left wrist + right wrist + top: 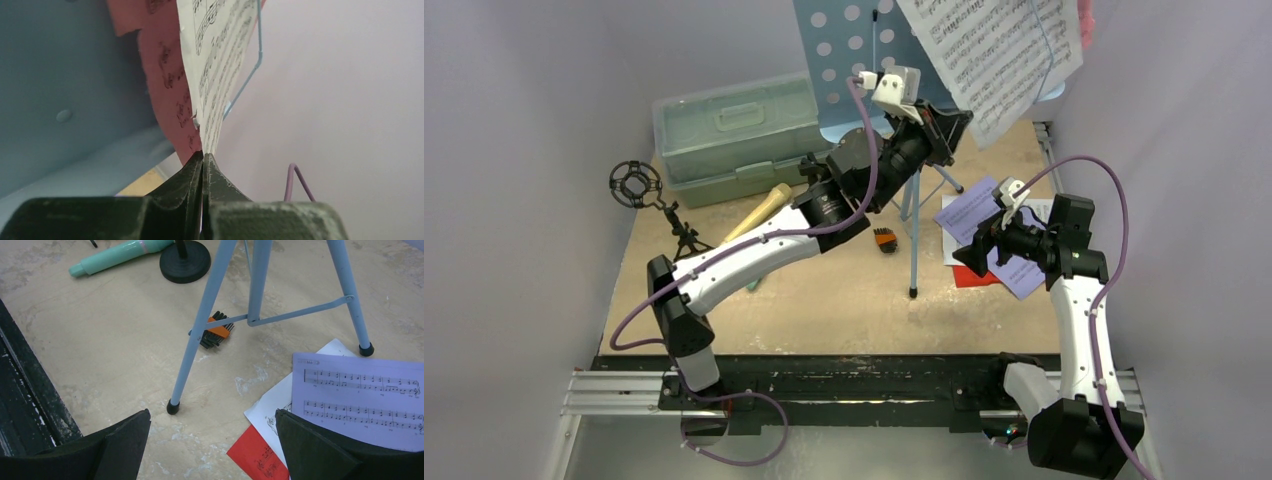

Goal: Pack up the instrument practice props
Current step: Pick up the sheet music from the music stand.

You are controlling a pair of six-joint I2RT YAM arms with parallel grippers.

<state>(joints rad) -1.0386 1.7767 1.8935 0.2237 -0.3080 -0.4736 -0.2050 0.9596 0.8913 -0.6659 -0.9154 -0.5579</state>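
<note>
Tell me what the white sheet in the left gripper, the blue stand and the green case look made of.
White sheet: thin matte paper, printed with music notes.
Stand: probably painted metal, with slim light-blue tubes and a pinned brace; it could be plastic.
Case: pale green plastic, cloudy and see-through, with a moulded handle on the lid.

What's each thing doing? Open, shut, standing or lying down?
left gripper, shut on white music sheet
right gripper, open, holding nothing
music stand, standing
green case, lid shut
tan microphone, lying down
teal microphone, lying down
ring holder, standing
round-base holder, standing
purple sheet, lying flat
</note>
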